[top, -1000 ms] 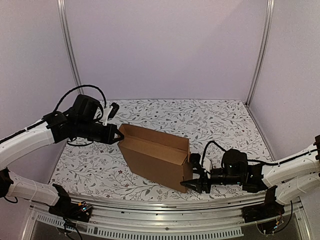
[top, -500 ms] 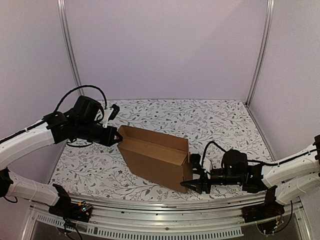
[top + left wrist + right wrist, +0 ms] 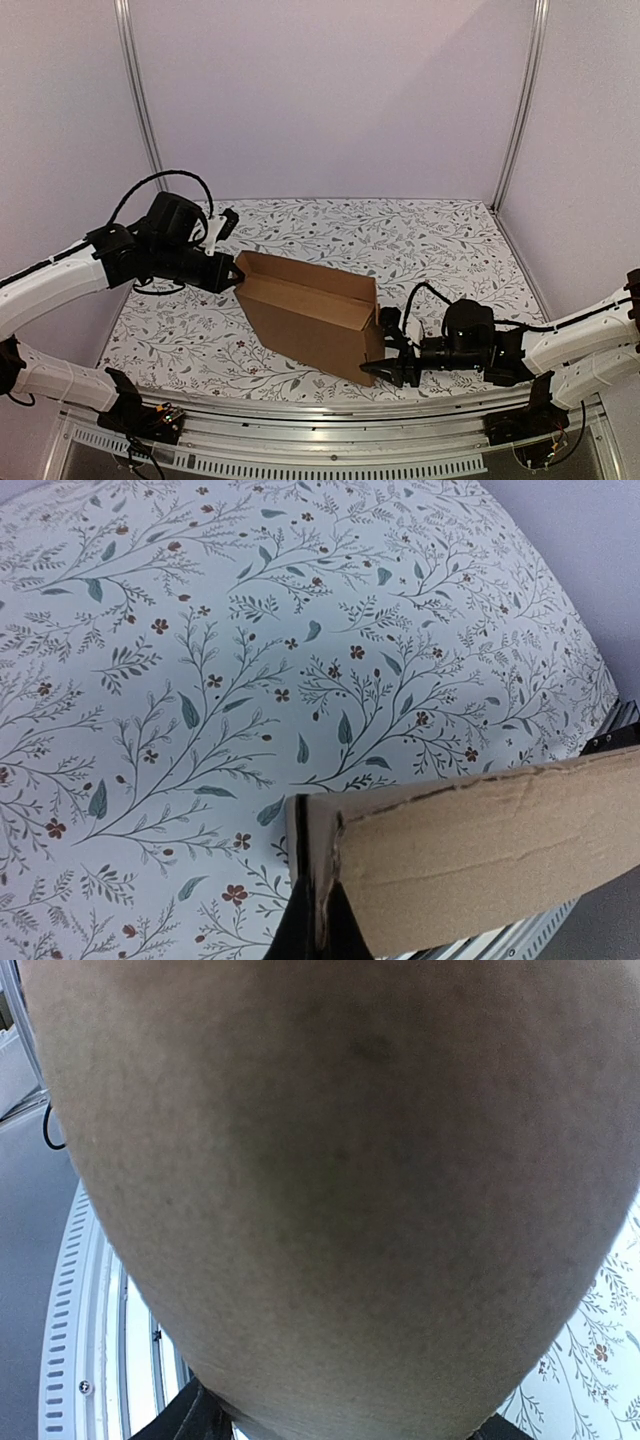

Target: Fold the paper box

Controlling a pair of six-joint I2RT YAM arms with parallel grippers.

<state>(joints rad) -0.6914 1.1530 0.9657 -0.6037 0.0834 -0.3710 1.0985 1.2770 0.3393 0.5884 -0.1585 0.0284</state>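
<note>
The paper box (image 3: 310, 315), plain brown cardboard, stands on its long side in the middle of the table, open at the top. My left gripper (image 3: 235, 275) is shut on its upper left corner. In the left wrist view the two dark fingers (image 3: 300, 935) pinch the doubled cardboard edge (image 3: 318, 870). My right gripper (image 3: 385, 370) is low at the box's near right end. In the right wrist view cardboard (image 3: 330, 1190) fills the frame, and the fingertips (image 3: 190, 1415) show at the bottom corners, spread wide with the cardboard spanning the gap between them.
A floral cloth (image 3: 440, 245) covers the table. An aluminium rail (image 3: 330, 415) runs along the near edge, just below the right gripper. Lilac walls and two metal posts (image 3: 138, 100) close in the back and sides.
</note>
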